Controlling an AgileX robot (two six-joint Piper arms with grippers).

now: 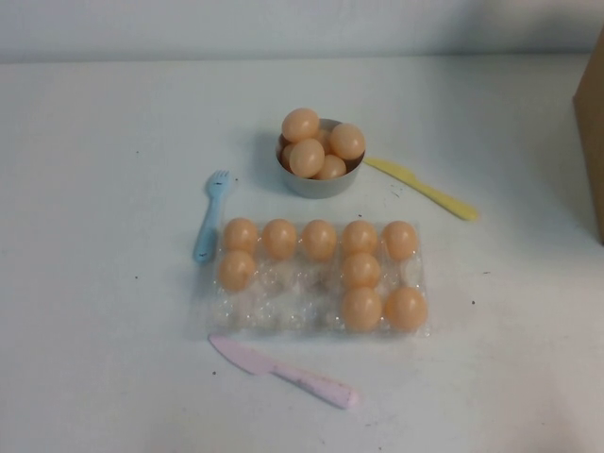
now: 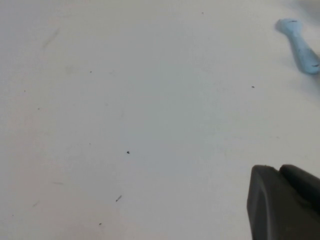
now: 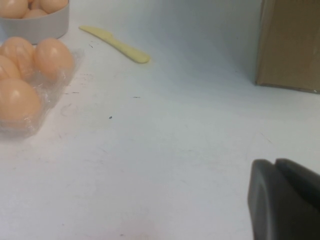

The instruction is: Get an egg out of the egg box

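The clear plastic egg box [image 1: 283,304] lies at the table's middle and holds several peach-orange eggs: a full back row, and others mostly at its right end. Its right end and eggs [image 3: 52,57] show in the right wrist view. Neither arm appears in the high view. My left gripper [image 2: 277,167] is shut and empty over bare table, left of the box. My right gripper [image 3: 274,161] is shut and empty over bare table, right of the box.
A grey metal bowl [image 1: 321,179] with several eggs stands behind the box. A blue fork [image 1: 209,217] lies at the box's left, a yellow knife [image 1: 425,189] at the back right, a pink knife [image 1: 283,370] in front. A cardboard box [image 1: 593,123] stands at the far right.
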